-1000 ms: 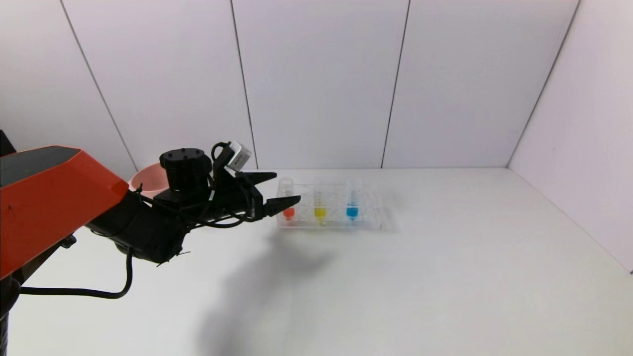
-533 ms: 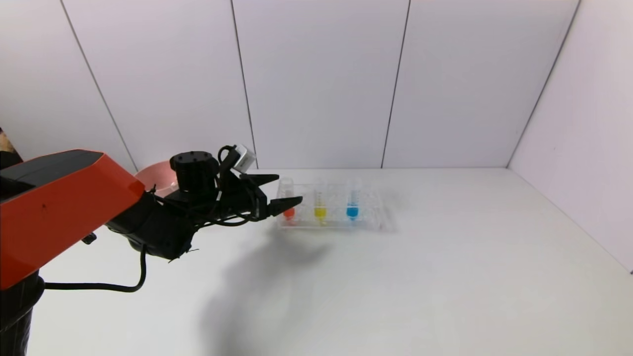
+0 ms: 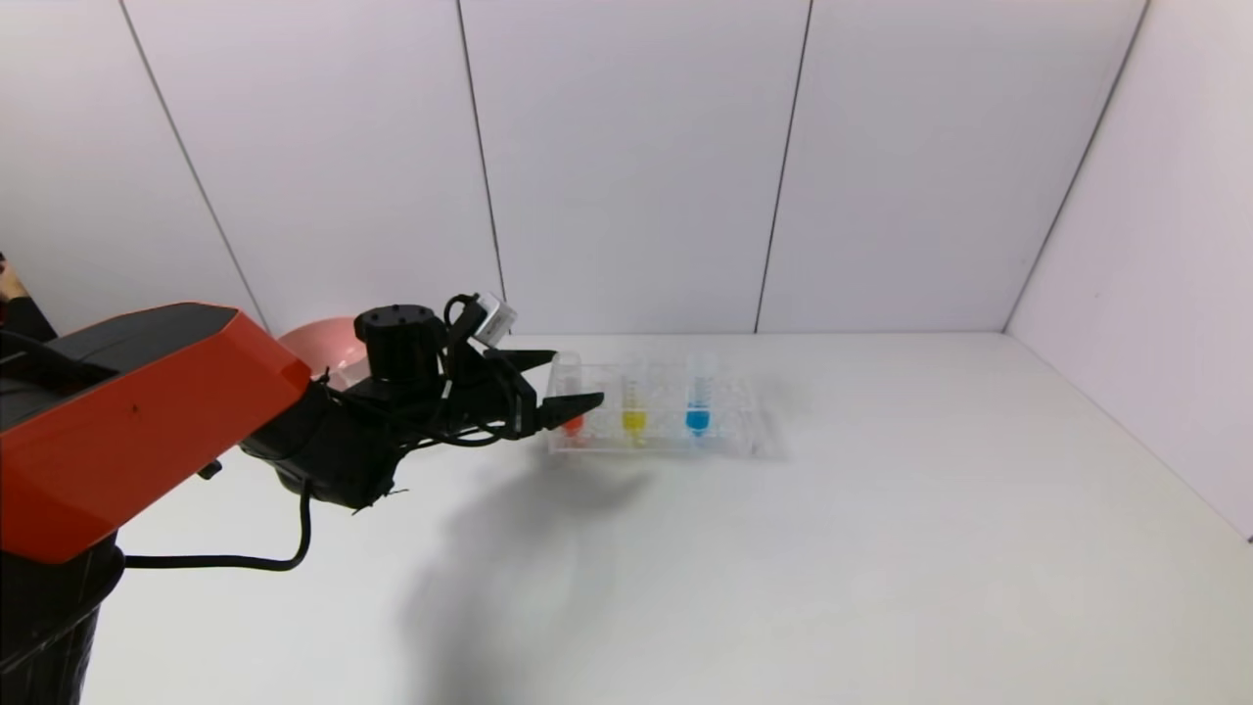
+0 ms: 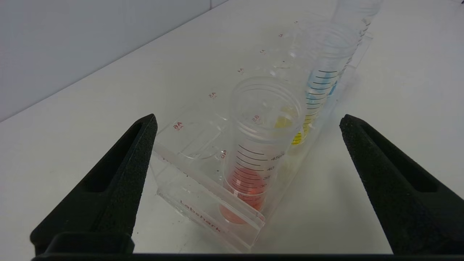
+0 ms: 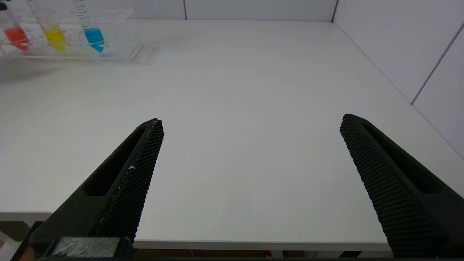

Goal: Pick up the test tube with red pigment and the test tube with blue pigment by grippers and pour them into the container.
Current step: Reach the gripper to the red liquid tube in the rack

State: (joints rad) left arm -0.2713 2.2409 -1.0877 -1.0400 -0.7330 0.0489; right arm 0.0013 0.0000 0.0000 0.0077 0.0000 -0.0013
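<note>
At the rack's left end, the left gripper (image 3: pixel 560 380) has advanced, jaws apart, now flanking the red tube (image 4: pixel 259 145); closing comes next

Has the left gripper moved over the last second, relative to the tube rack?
Yes. The left gripper, open, has edged toward the tube rack, closing in around the red tube.

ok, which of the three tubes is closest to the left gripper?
The red tube, at the rack's left end. It stands between the open fingers of the left gripper, untouched; the yellow tube and blue tube stand farther along.
</note>
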